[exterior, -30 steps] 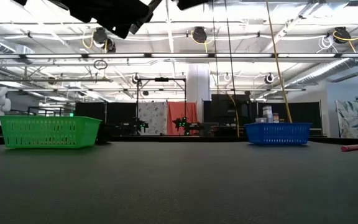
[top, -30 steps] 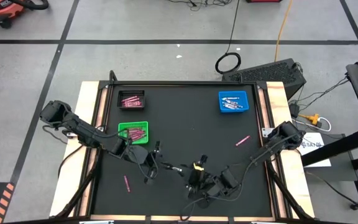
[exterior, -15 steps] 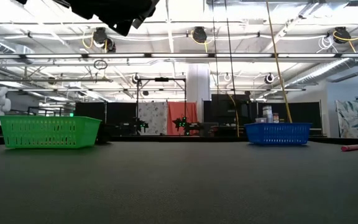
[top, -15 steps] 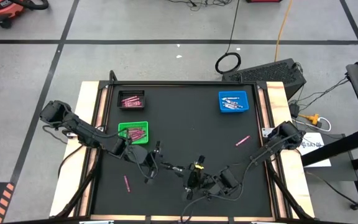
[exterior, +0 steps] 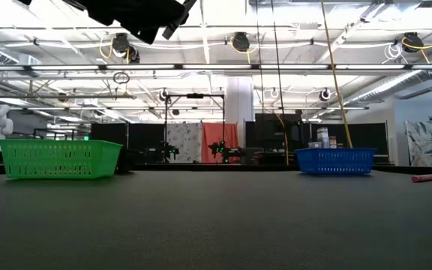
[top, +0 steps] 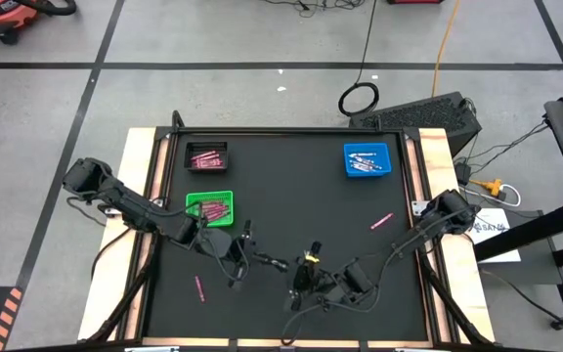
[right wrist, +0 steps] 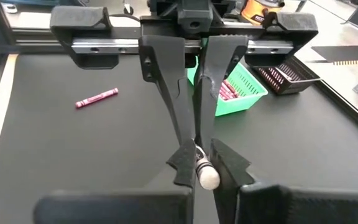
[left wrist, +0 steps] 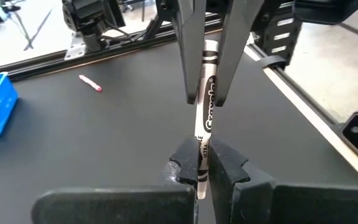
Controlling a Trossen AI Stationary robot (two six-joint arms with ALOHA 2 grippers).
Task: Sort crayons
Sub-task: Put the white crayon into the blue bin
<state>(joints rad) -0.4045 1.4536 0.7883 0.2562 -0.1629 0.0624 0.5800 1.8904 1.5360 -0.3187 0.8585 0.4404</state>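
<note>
Passing one white crayon [left wrist: 205,106] between arms, over the lower middle of the table. Left gripper [left wrist: 197,163] and right gripper [right wrist: 196,163] both pinching it. Next, probably one letting go.

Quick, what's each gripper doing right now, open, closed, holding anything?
Left gripper: shut on the white crayon, holding one end.
Right gripper: shut on the same white crayon, holding the other end.
</note>
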